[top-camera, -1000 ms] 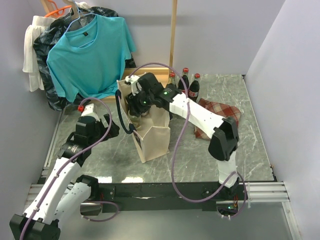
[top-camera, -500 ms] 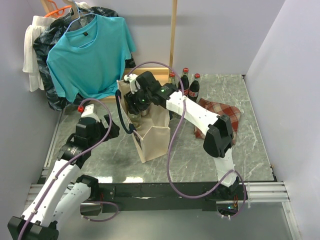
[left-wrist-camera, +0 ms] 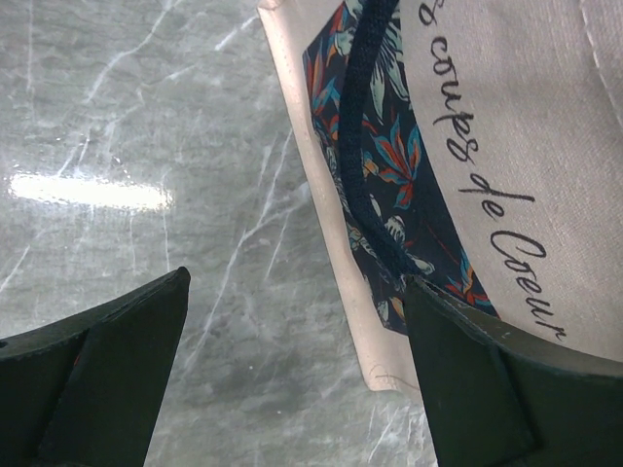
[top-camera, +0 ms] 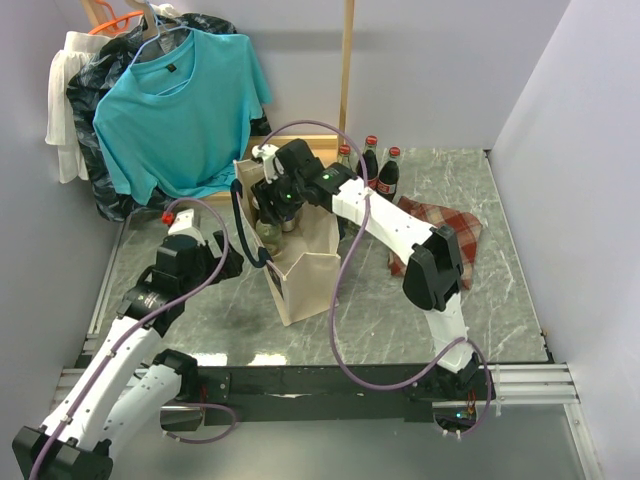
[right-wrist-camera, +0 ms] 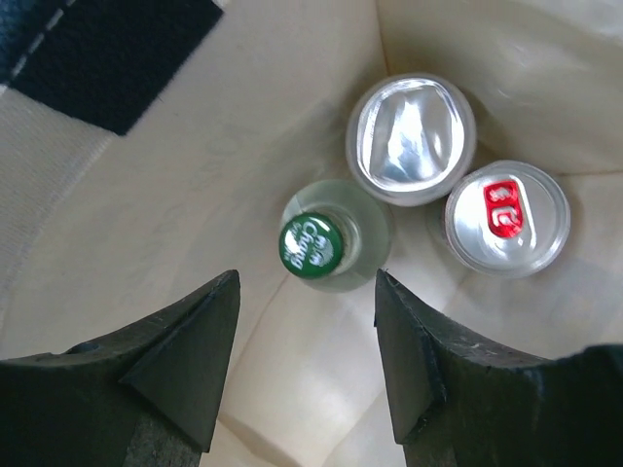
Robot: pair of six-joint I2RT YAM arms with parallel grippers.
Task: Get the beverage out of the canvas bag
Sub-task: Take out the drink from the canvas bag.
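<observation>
Bag (top-camera: 312, 268): upright on worktop (top-camera: 505, 265). Green-capped bottle (right-wrist-camera: 311, 243): inside the bag, not yet lifted. Right tool (right-wrist-camera: 307, 279): I've brought it over the bag mouth, jaws now spread, gripping nothing (bottle just below). Left tool (left-wrist-camera: 297, 282): released, beside the bag.

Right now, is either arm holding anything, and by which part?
Nothing is held. The right fingers are spread open above the green-capped bottle inside the canvas bag, clear of it. The left fingers are spread open beside the bag.
</observation>
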